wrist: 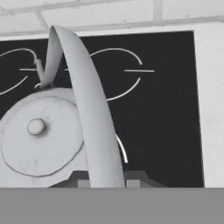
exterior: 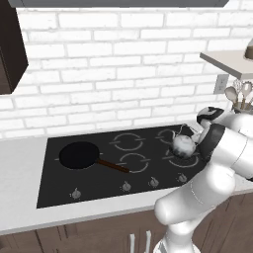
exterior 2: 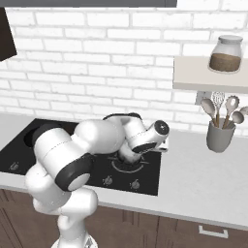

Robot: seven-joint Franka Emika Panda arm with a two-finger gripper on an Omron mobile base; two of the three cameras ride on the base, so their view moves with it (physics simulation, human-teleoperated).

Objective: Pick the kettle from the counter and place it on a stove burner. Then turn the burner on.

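You have the kettle [exterior: 183,146] over the black glass cooktop [exterior: 59,190], at its right side above the front right stove burner [exterior: 190,161]; from the left base view you cannot tell whether its base touches the glass. That view gives you the kettle's round silver body and, beyond it, the arm's dark wrist. It also shows the black frying pan [exterior: 79,155] on the left burner with its brown handle pointing right, well apart from the kettle, and the row of knobs [exterior: 126,186] along the cooktop's front edge.

In the right base view the arm's white links cover most of the kettle [exterior 2: 127,154]; you get just a grey sliver of it behind the wrist, above the burner's arcs [exterior 2: 127,167]. That view instead shows the pale surface [exterior 2: 203,179] to the right of the cooktop, a grey utensil holder [exterior 2: 220,136] standing on it, and a jar [exterior 2: 226,54] on the wall shelf [exterior 2: 203,77].

The hand view looks down on the kettle's knobbed lid [wrist: 36,127], with the arched handle [wrist: 89,113] running up between the finger tips. The gripper [wrist: 108,183] has its jaws drawn narrow, clamped on that handle. Behind lies another burner ring [wrist: 120,72].
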